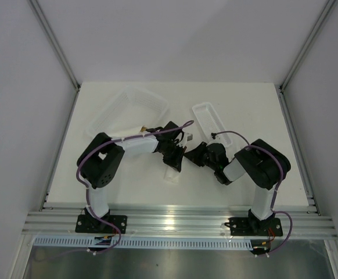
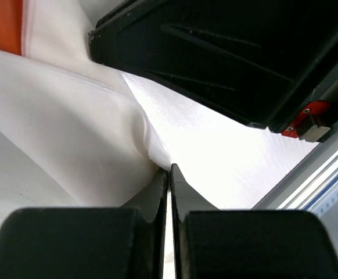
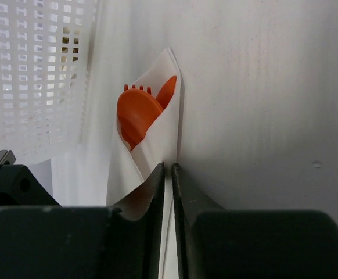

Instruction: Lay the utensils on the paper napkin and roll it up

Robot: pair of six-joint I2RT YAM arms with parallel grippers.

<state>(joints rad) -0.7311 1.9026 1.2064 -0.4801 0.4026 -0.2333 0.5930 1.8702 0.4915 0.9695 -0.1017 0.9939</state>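
A white mesh basket [image 3: 41, 75] stands just left of the right gripper [image 3: 168, 167], and a narrow white tray [image 1: 208, 119] lies beyond it on the table [image 3: 262, 87]. The left gripper [image 2: 169, 170] faces it closely, jaws clenched on a fold of the paper napkin [image 3: 157, 142]. The right gripper's jaws, almost together, pinch the napkin's edge. The orange utensils [image 3: 139, 110] lie wrapped just ahead of its fingertips.

Black-and-white arms [image 1: 102, 168], looping purple cables [image 1: 133, 138], black jaws
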